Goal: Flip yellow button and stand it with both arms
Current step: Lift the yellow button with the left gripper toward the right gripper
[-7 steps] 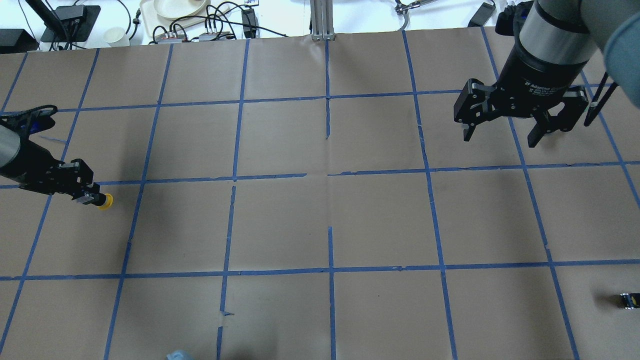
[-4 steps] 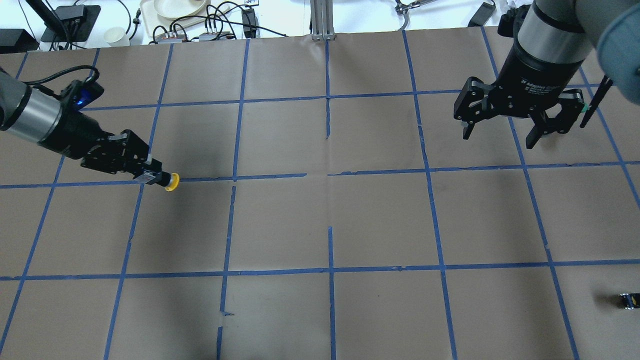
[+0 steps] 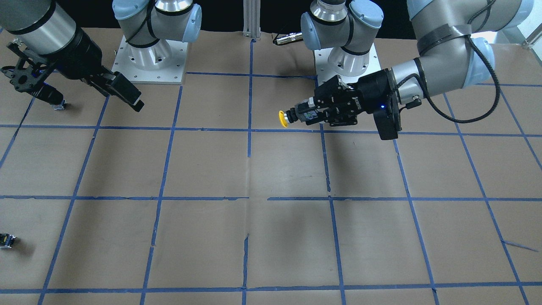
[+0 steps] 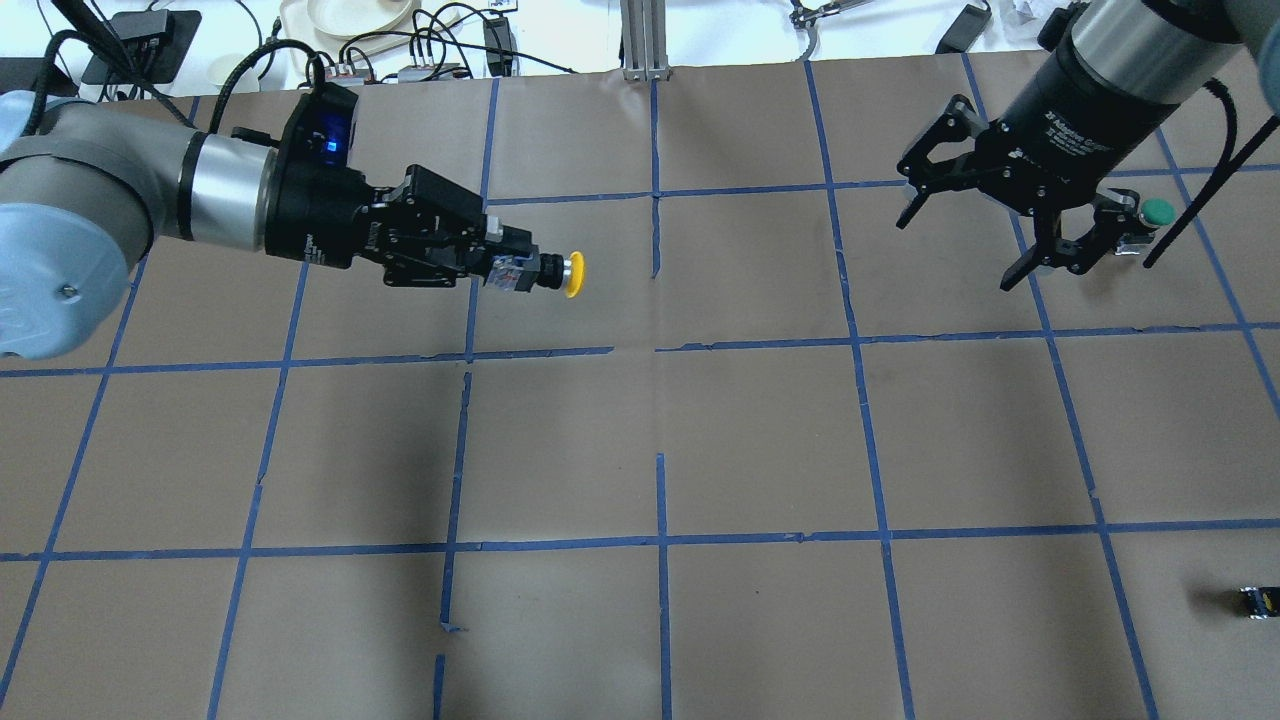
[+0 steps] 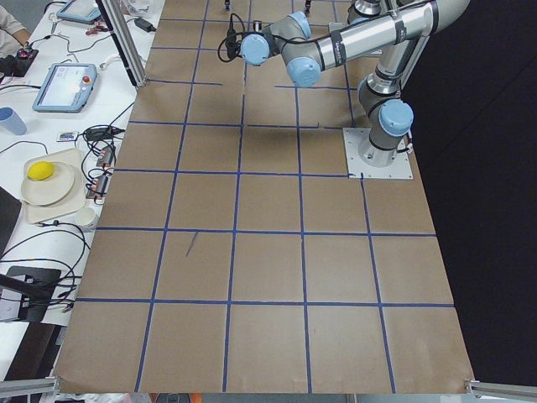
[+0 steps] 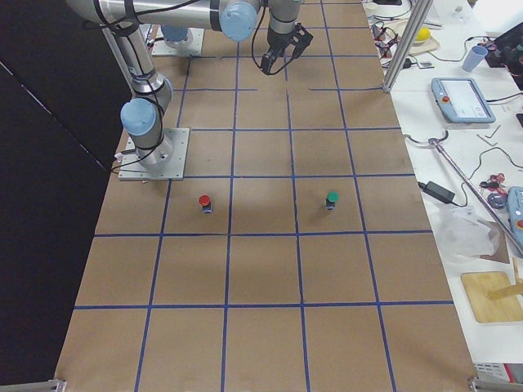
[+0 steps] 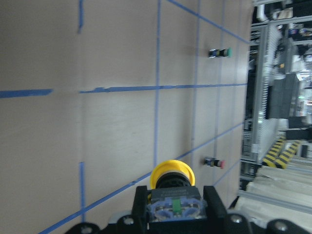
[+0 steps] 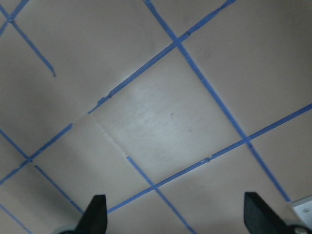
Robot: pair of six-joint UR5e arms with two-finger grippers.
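Observation:
The yellow button [image 4: 572, 274] is held sideways in the air, its yellow cap pointing toward the table's middle. My left gripper [image 4: 508, 269] is shut on its grey base and black body. The front view shows the same grip [image 3: 307, 115], with the cap [image 3: 281, 118] above a blue tape line. In the left wrist view the cap [image 7: 170, 174] sticks out past the fingers [image 7: 214, 204]. My right gripper [image 4: 955, 252] is open and empty, hanging at the far right, well apart from the button. The right wrist view [image 8: 178, 217] shows only bare paper between its fingers.
A green-capped button [image 4: 1157, 212] stands just beside my right gripper's outer finger. A red-capped button [image 6: 204, 202] stands near the right arm's base. Its base shows at the near right edge of the top view. Brown paper [image 4: 760, 440] with a blue tape grid covers the table.
My left gripper has carried the yellow button from the far left edge up off the table and toward the middle. My right gripper has shifted slightly back, uncovering the green-capped button.

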